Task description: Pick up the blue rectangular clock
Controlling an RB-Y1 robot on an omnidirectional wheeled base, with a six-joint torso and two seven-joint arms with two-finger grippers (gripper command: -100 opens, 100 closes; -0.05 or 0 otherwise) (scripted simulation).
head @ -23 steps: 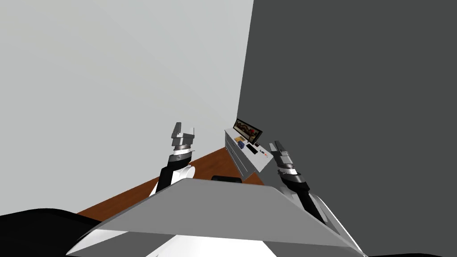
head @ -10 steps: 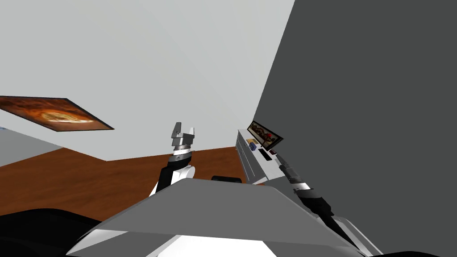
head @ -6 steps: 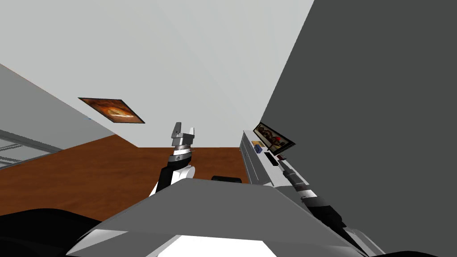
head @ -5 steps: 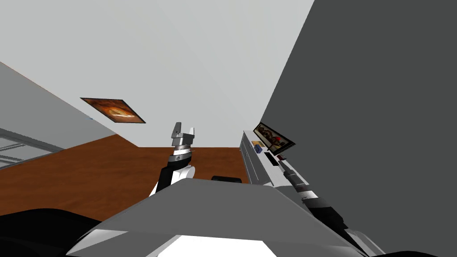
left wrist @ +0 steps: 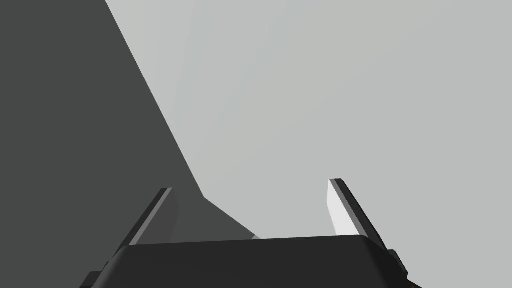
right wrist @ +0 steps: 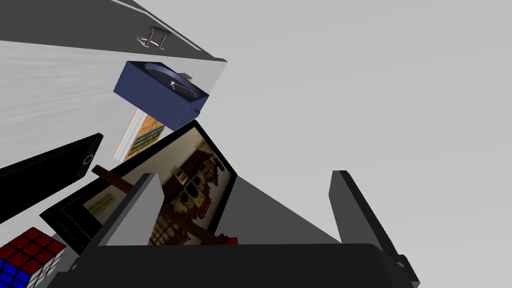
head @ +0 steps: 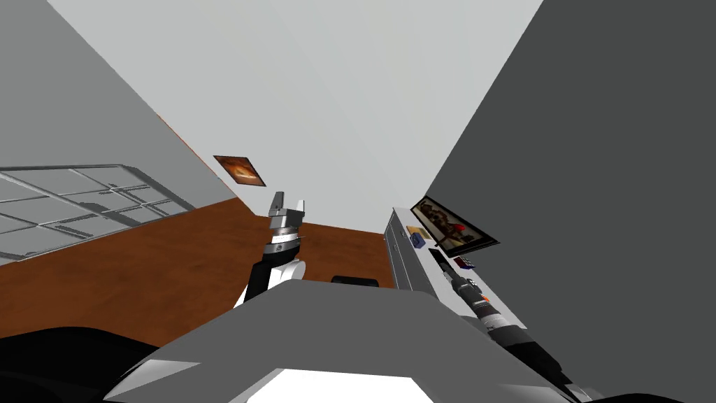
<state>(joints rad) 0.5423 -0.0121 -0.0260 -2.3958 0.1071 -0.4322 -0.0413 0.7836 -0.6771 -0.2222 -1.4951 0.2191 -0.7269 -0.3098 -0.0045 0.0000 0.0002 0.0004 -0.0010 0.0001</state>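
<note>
Right wrist view: blue clock point(right wrist: 160, 100) lies on the white bench point(right wrist: 50, 85), near a framed picture point(right wrist: 195, 195), well apart from the right pincer point(right wrist: 245, 175), which stands wide and empty. Left pincer point(left wrist: 251, 184) likewise wide, empty.

All up on the cabinet top point(right wrist: 50, 90), so: cube point(right wrist: 25, 255) nearest, by the near corner of the framed picture point(right wrist: 195, 187); phone point(right wrist: 45, 175) just in front of that picture; clock point(right wrist: 160, 100) further along toward the far end, book point(right wrist: 142, 135) right beside it.
</note>
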